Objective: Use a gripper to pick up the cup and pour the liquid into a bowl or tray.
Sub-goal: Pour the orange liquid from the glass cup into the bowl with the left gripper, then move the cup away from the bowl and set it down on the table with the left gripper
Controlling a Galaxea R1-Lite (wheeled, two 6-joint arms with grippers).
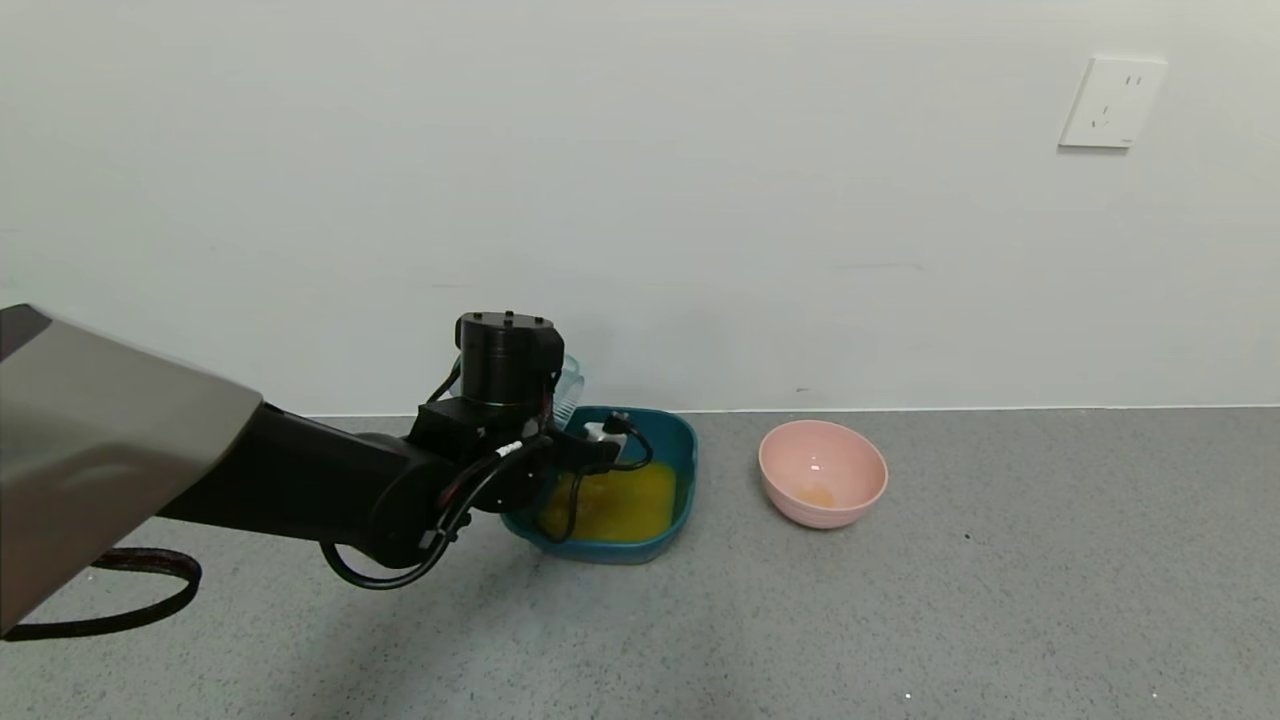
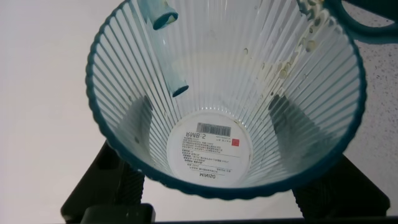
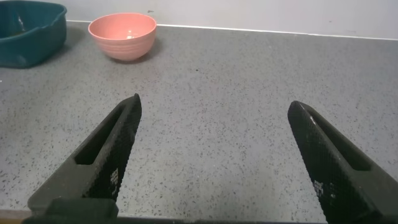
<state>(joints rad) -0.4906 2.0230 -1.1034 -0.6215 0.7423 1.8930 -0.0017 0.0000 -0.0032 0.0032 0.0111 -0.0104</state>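
Bench: grey speckled bench (image 1: 900, 620) running up to a plain white wall (image 1: 700, 200); there's a white socket plate (image 1: 1112, 102) high up on my right.

Left hand: my left hand (image 1: 570, 400) is out over the far-left corner of the tray and it's clamped on the cup, one finger (image 2: 118, 186) pressed to each side of it.

Cup: the cup (image 2: 227, 99) is tipped well over above the tray; in the head view only a bit of its ribbed rim (image 1: 568, 385) pokes out behind my wrist. Looking down into it from the wrist, it looks pretty much drained, just some yellowish drops and streaks on the wall and a label on the base.

Liquid: orange-yellow liquid (image 1: 615, 505) is pooled in the near half of the tray.

Tray: the dark teal tray (image 1: 680, 440) sits on the bench close to the wall.

Pink bowl: the pink bowl (image 1: 822, 473) is just to the tray's right, not touching, with a small orange smear at the bottom.

Right hand: my right hand (image 3: 217, 155) is high over bare bench, well apart from both dishes, fingers spread wide with nothing in them.
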